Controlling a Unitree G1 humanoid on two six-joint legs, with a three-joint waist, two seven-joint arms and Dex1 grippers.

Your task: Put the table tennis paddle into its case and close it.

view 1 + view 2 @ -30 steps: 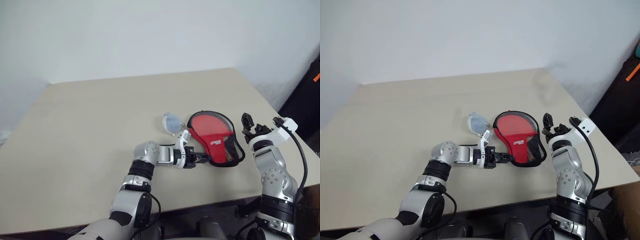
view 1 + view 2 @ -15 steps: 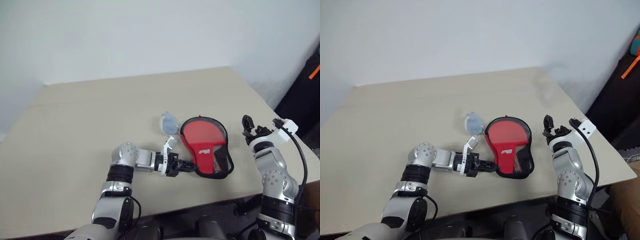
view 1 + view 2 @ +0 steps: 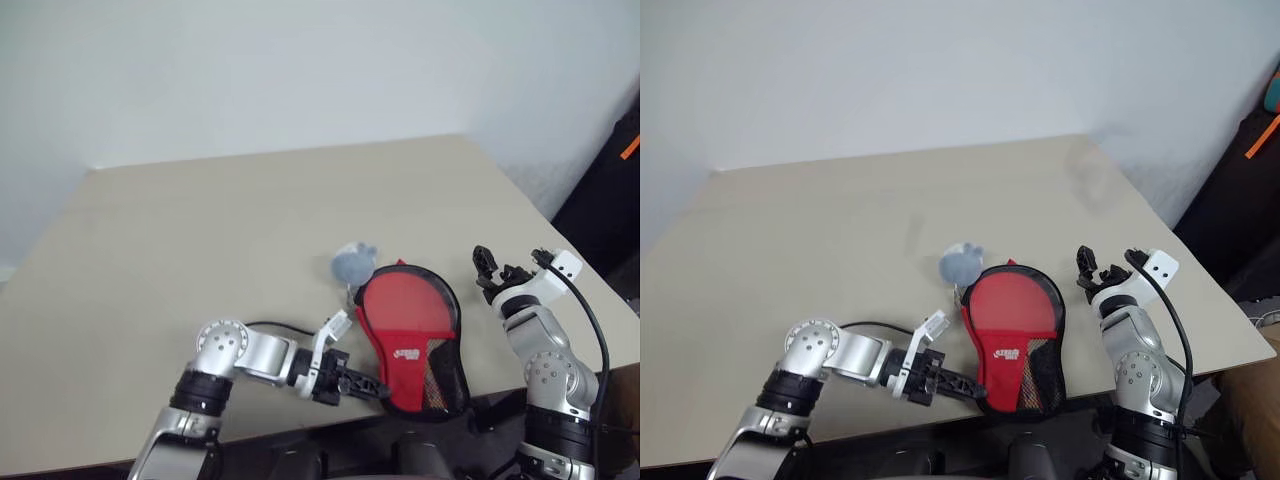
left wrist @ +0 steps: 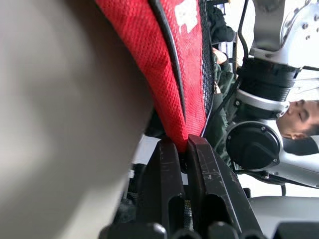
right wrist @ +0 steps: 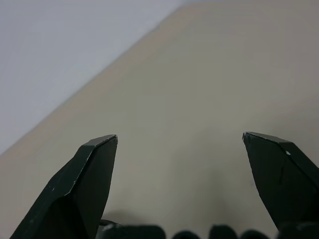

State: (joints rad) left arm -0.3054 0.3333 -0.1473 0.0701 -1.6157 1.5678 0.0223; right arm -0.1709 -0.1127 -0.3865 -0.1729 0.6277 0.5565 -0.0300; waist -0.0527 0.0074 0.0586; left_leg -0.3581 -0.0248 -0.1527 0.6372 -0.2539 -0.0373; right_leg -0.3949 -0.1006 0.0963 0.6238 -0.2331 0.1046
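Near the table's (image 3: 200, 220) front edge, the left pincer (image 3: 378, 389) grasps the case (image 3: 410, 340), which now lies closer to that edge than before. Beside it, the right pincer (image 3: 510, 266) stays released.

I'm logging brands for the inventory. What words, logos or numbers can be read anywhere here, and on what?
White logo on the red lower panel of the case: too small and blurred to read.
Nothing legible on the table, the fuzzy ball, or either claw.
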